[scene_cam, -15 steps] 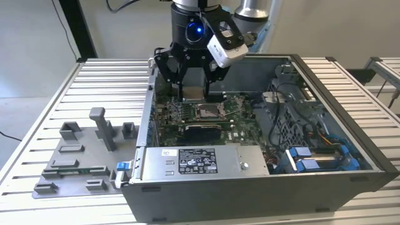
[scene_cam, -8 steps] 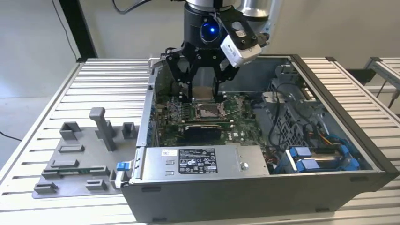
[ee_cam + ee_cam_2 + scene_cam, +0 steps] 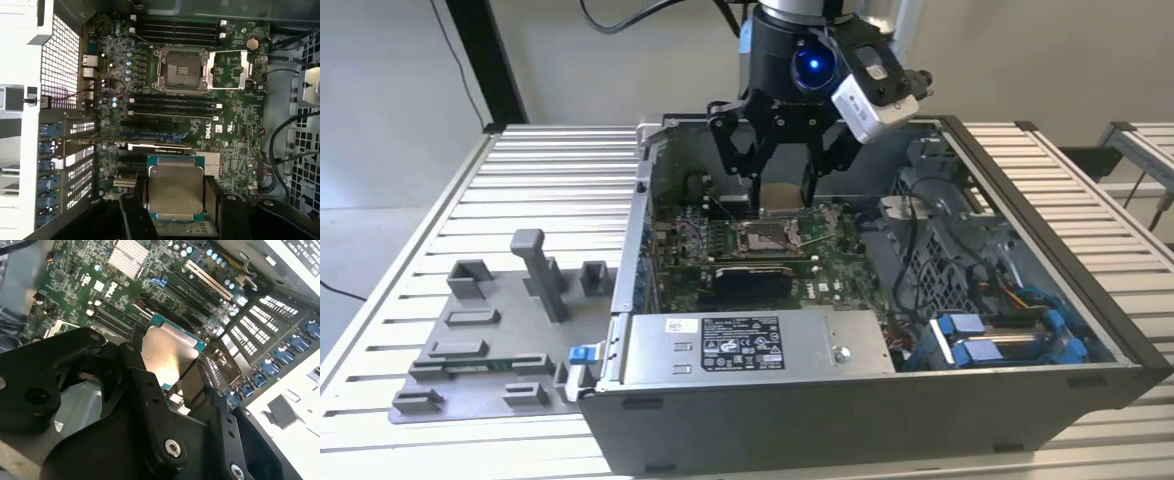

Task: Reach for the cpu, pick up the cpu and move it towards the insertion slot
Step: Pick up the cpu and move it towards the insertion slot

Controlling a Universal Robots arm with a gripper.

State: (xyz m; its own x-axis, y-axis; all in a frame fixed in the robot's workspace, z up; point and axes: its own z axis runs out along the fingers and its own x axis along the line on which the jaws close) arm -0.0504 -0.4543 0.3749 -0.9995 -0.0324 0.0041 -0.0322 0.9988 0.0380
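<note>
While the chip (image 3: 779,197) is held clamped between the jaws of the gripper (image 3: 781,190) in the exterior view, it is seen above the circuit board, at about 12 o'clock from the socket (image 3: 765,237). In the second wrist view, the chip (image 3: 167,352) is gripped by its edges only; slipping is judged possible. In the first wrist view, the socket (image 3: 181,70) lies at 12 o'clock from the chip (image 3: 175,188); a tilted arrival could damage its contacts.

A pale silver-faced, teal-edged cpu (image 3: 175,194) between black end effector (image 3: 175,200) fingers, near the silvery-framed, brownish-grey insertion slot (image 3: 181,70) on green circuit board (image 3: 235,125).
</note>
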